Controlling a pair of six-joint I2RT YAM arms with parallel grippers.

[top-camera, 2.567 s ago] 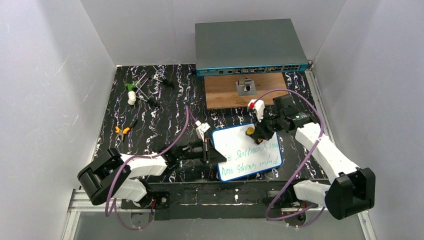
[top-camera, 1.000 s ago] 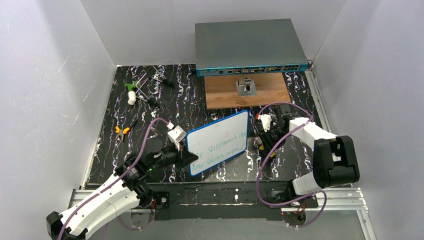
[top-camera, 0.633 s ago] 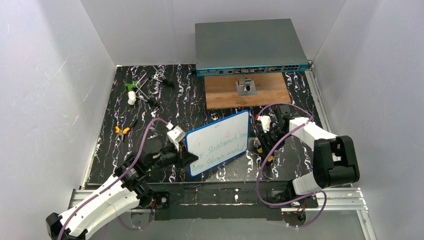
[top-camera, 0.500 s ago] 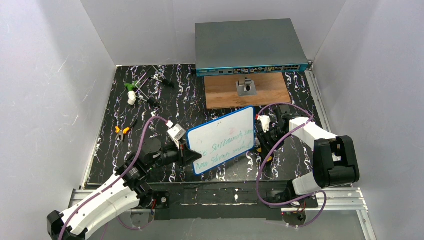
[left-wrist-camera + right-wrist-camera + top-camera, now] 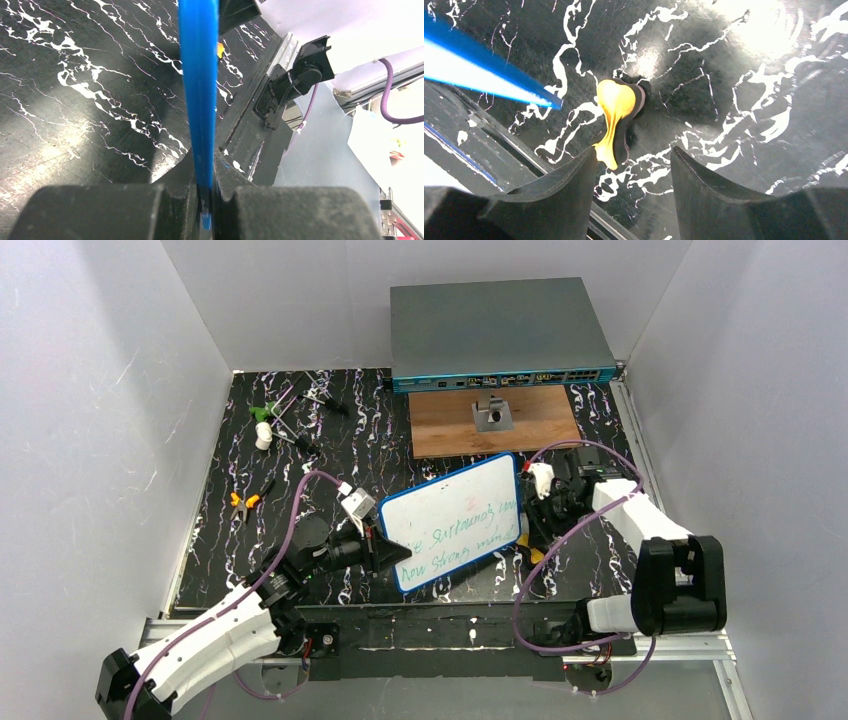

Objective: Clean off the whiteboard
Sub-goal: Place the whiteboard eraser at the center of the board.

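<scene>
Pinches the whiteboard [image 5: 455,522] by its blue rim in the left gripper [image 5: 204,190], with both fingers closed tight on the edge. Holds it at the centre of the top view, tilted up off the black table [image 5: 300,470] with the green writing upward, likely to present the face for wiping. Spreads the right gripper [image 5: 631,165] wide just above a yellow-and-black eraser [image 5: 616,112] at mid-frame of the right wrist view, having just let go of it.

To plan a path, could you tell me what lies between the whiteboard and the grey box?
A wooden board with a small metal bracket on it, shown in the top view.
</scene>
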